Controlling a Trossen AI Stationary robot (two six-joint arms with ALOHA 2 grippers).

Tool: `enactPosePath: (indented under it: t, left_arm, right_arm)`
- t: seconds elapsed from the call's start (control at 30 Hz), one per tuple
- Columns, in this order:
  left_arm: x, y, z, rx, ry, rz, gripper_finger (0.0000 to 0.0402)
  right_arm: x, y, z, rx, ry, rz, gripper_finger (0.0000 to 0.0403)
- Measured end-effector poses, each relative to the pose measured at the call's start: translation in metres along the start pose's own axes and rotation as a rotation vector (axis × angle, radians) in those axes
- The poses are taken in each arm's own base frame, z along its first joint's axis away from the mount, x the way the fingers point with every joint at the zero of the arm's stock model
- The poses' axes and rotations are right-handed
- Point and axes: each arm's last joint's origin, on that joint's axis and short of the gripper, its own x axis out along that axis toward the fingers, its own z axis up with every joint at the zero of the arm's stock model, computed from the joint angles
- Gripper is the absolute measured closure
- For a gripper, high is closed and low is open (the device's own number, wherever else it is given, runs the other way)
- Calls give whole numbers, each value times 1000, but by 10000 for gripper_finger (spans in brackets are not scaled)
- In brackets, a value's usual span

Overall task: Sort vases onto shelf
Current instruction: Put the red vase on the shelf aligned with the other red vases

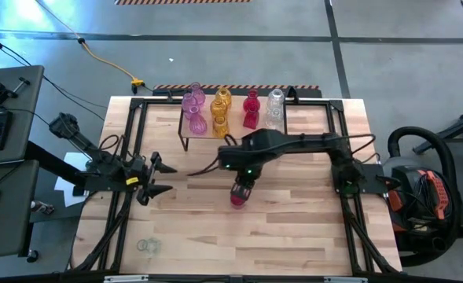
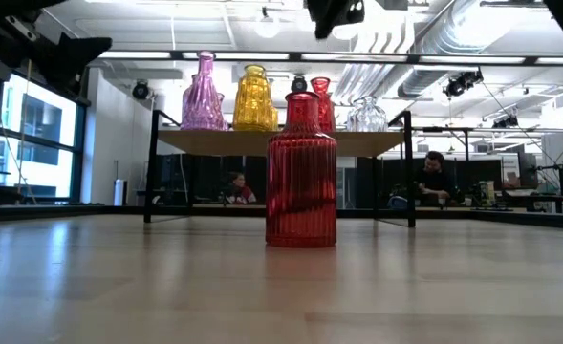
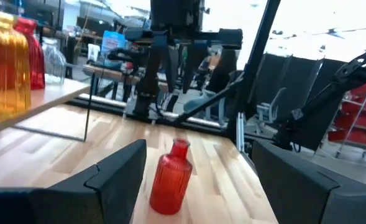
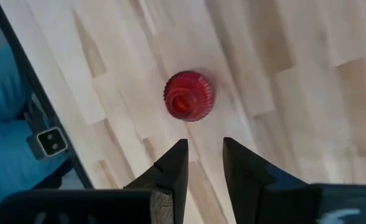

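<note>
The right gripper [image 4: 201,163] hangs above the table with its jaws a narrow gap apart and nothing between them. Directly beneath it, clear of the fingers, a red ribbed vase [image 4: 189,95] stands upright on the tabletop [image 1: 294,236]. Beyond the vase, the shelf [image 1: 235,134] carries pink, amber, red and clear vases. Off to the side, the left gripper [image 1: 162,178] waits wide open and empty.
</note>
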Motion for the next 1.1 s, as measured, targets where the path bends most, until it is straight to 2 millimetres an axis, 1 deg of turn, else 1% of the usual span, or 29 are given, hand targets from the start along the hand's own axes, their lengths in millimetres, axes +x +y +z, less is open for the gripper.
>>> enactPosePath:
  t: [0.1, 0.17, 0.33, 0.43, 0.53, 0.63, 0.7, 0.8, 0.87, 1.0, 1.1]
  left_arm:
    - [3, -2, 5, 36, -8, 9, 117]
    - [5, -5, 13, 64, -17, 33, 117]
    - [15, -13, 32, 131, -9, 67, 117]
    - [21, -19, 39, 143, 2, 70, 117]
    - [30, -25, 48, 164, 9, 74, 117]
    - [41, -30, 60, 170, 11, 101, 117]
    - [50, -32, 68, 169, 41, 129, 117]
    - [65, -34, 78, 172, 136, 176, 117]
    - [76, -34, 85, 166, 185, 192, 117]
    - [98, -36, 99, 178, 236, 169, 117]
    - [114, -35, 107, 171, 264, 155, 117]
  right_arm:
    - [-20, -1, -8, 21, -71, -31, 322]
    - [-34, -1, -16, 29, -126, -53, 322]
    - [-73, 4, -42, 37, -281, -107, 322]
    - [-94, 12, -64, -31, -387, -164, 322]
    - [-119, 19, -92, -102, -526, -244, 322]
    - [-144, 23, -121, -130, -665, -295, 322]
    - [-156, 27, -138, -132, -752, -321, 322]
    - [-167, 34, -161, -158, -838, -326, 322]
    - [-169, 41, -173, -188, -862, -312, 322]
    - [-166, 54, -192, -257, -913, -346, 322]
    - [-165, 53, -204, -277, -962, -398, 322]
